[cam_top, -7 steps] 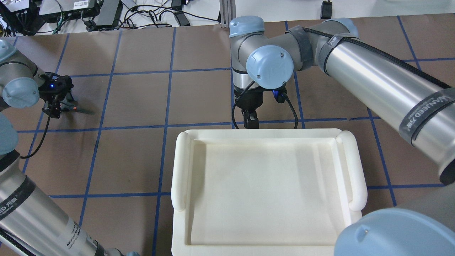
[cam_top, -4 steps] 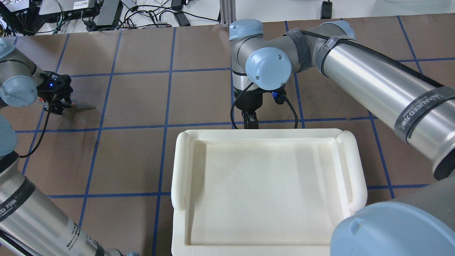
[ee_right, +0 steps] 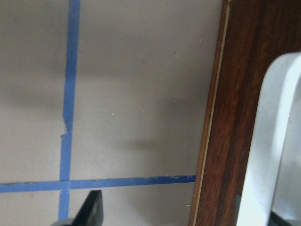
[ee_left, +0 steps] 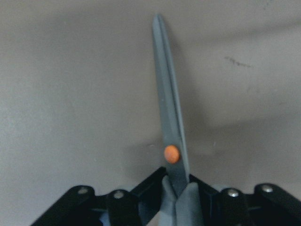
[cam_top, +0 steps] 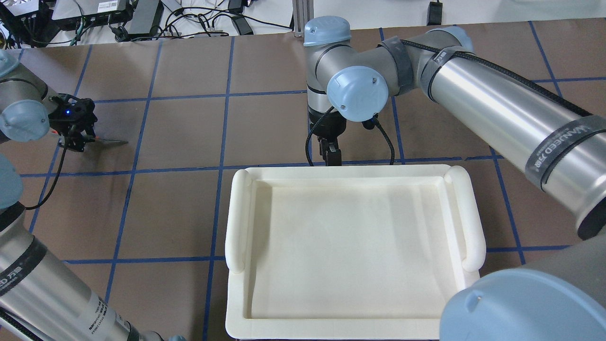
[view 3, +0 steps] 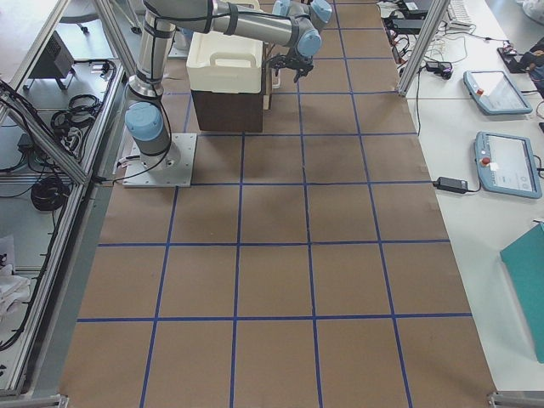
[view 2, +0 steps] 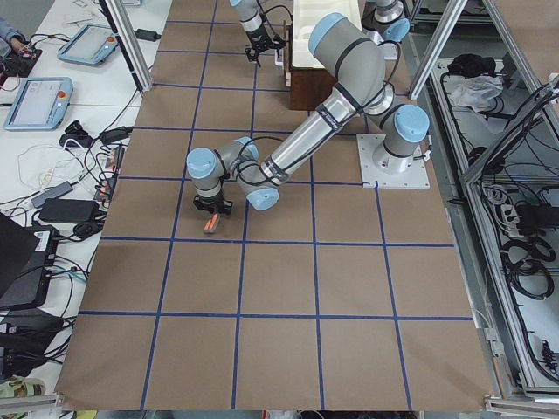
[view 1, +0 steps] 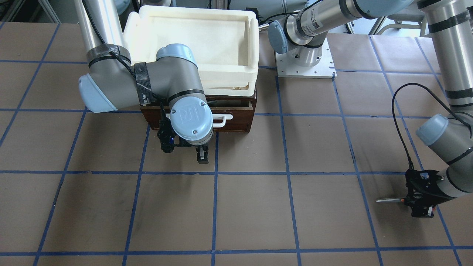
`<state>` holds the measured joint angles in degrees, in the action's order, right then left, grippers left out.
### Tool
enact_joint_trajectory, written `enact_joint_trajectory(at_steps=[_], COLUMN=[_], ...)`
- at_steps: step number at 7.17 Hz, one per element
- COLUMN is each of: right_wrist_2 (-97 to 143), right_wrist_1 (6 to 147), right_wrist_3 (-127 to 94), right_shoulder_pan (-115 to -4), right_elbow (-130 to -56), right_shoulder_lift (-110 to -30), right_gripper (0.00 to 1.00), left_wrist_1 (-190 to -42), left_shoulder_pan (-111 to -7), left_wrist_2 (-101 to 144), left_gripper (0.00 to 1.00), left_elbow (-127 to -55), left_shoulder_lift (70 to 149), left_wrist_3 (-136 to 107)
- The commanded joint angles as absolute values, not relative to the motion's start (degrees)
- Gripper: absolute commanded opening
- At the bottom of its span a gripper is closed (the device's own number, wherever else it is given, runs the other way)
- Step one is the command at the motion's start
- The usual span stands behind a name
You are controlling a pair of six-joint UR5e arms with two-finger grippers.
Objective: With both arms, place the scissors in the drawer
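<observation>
One pair of scissors point(ee_left: 170, 117) clamped at the handles by the left gripper point(view 1: 412, 201), blades level above the table point(view 1: 258, 207), well apart from the one drawer point(view 1: 236, 111), one white foam tray point(cam_top: 239, 222) stacked on it, right gripper point(view 1: 201, 156) set before its white handle point(view 1: 223, 119), its jaws wide open.

Two arms point(view 1: 122, 85), each ending in one pincer: the left pincer point(view 1: 411, 201) and the right pincer point(view 1: 201, 158). One pair of scissors point(view 1: 388, 200), clamped in the left pincer. One drawer point(view 1: 238, 123), just behind the right pincer, with one white bar handle point(view 1: 223, 119) on its front. One white foam tray point(view 1: 253, 40) sits on top of it. Well apart from both pincers, off to the side, are what seem to be two tablets point(view 2: 35, 92), small in the view.
</observation>
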<state>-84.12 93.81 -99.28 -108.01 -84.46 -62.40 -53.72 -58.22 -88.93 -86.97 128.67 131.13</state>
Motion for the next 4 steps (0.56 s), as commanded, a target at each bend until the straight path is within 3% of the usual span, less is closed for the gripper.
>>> enact_joint_trajectory(at_steps=[1,2,4], right_wrist_2=[-84.5,-85.2,-85.4], right_wrist_1=[96.1,96.8,96.9], right_wrist_3=[-96.6,-96.3,-95.2], right_shoulder_pan=[-107.8,-107.8,-107.2], right_elbow=[-84.0,-83.8,-83.2], right_shoulder_lift=[-62.3,-62.3,-62.3], right_gripper=[1.0,1.0,1.0], left_wrist_1=[-53.8,-53.9,-53.9], left_shoulder_pan=[-58.2,-58.2,-58.1], left_wrist_2=[-89.3,-89.3,-89.5], left_gripper=[0.69,0.79,0.84], left_elbow=[-87.0,-87.0,-87.0], left_shoulder_lift=[129.1,129.2,128.9], left_wrist_3=[131.0,131.0,130.0])
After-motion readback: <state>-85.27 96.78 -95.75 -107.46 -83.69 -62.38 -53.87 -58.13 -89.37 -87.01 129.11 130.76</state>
